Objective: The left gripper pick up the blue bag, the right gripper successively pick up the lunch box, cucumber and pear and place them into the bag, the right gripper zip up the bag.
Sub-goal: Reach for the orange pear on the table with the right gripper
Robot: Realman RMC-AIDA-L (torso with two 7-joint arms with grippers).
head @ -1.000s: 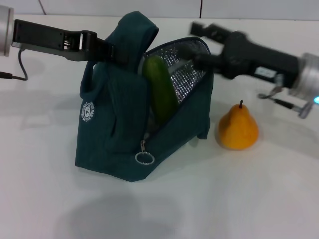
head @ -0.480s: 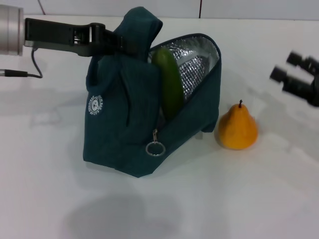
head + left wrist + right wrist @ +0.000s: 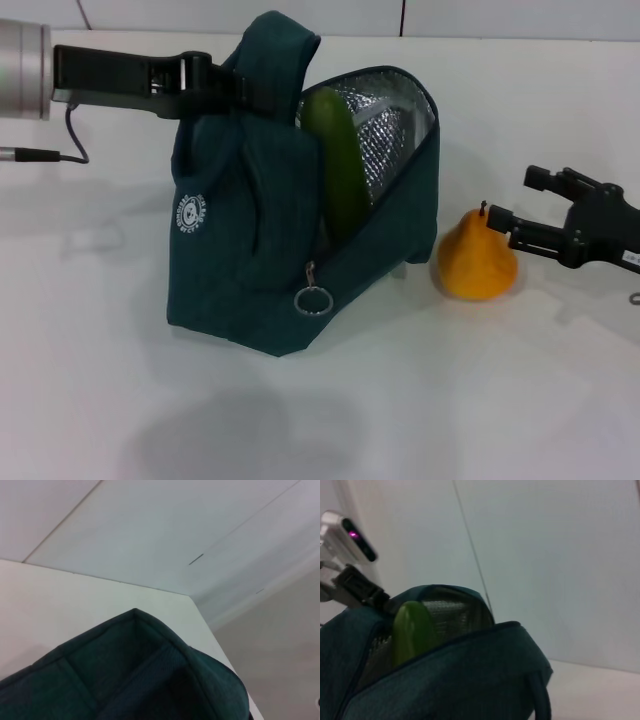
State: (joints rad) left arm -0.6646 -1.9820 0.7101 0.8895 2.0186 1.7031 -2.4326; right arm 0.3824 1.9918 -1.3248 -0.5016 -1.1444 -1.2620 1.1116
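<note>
- My left gripper [image 3: 215, 88] is clamped on the blue bag [image 3: 250, 250], cucumber [image 3: 335, 170] standing inside.
- Pear step: right gripper [image 3: 515, 210], fingers spread, sits just beside the pear [image 3: 476, 262]; I must straddle it next.

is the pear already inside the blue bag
No, the pear sits on the white table beside the blue bag, with the open right gripper next to it.

A: Even overhead light. Soft shadow on the table [image 3: 250, 440] at 6 o'clock of the bag [image 3: 240, 270]; lining [image 3: 385, 140] glints.
B: Wrist views dimmer, hazy; cucumber [image 3: 410, 630] soft-edged.
</note>
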